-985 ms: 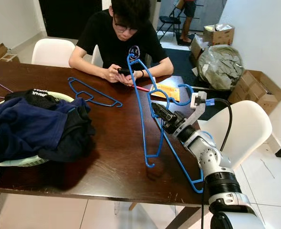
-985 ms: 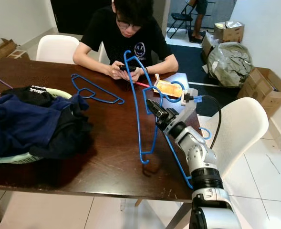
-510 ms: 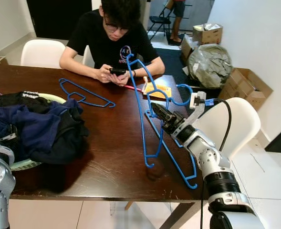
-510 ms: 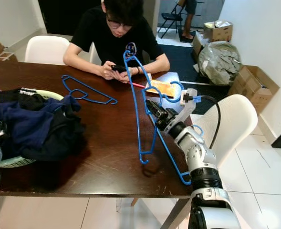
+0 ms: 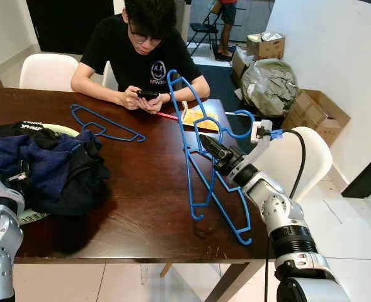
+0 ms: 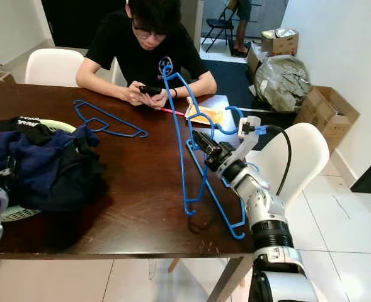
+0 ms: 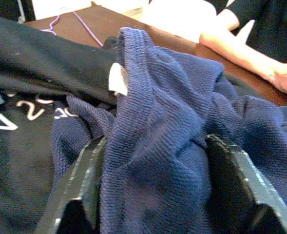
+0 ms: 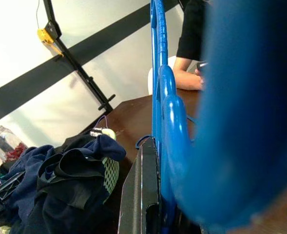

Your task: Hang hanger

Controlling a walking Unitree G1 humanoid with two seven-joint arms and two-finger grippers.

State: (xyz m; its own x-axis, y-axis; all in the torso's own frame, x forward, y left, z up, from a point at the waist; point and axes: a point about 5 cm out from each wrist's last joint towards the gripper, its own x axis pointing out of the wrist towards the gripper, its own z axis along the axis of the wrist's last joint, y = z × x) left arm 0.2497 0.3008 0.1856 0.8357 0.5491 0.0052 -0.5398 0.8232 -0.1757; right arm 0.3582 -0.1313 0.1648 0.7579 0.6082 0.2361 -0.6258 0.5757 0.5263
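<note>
The right gripper (image 5: 205,143) is clamped on a blue plastic hanger (image 5: 194,157), its two black fingers pinching the frame partway up one sloping bar. The hanger stands nearly on end above the dark wooden table (image 5: 141,189): its hook points to the right, above the gripper's wrist, while one corner of the frame hangs above the tabletop just below and to the left of the fingers, and another blue hanger lies on the table beneath it. In the right wrist view the blue bar lies pressed against one black finger (image 8: 143,190) and a blurred blue part fills much of the frame.

The left gripper (image 7: 153,195) sits low at the near left edge of the table, fingers apart on either side of a fold of navy knitted garment (image 7: 172,141), pressed into the cloth; whether they grip it I cannot tell. That garment belongs to a heap of dark clothes (image 5: 46,167) piled in a pale mesh laundry basket (image 5: 28,217), well to the left of the right gripper.

Farther out, beyond the heap and left of the held hanger, a third blue hanger (image 5: 103,124) lies flat on the table. Just beyond the right gripper lies an orange packet (image 5: 196,117). At the far side a person in a black T-shirt (image 5: 141,53) sits holding a phone (image 5: 146,95) in both hands, white chairs (image 5: 46,71) beside them. To the right of the right arm stands another white chair (image 5: 298,157), with cardboard boxes (image 5: 317,116) and a grey bag (image 5: 270,85) on the floor beyond
</note>
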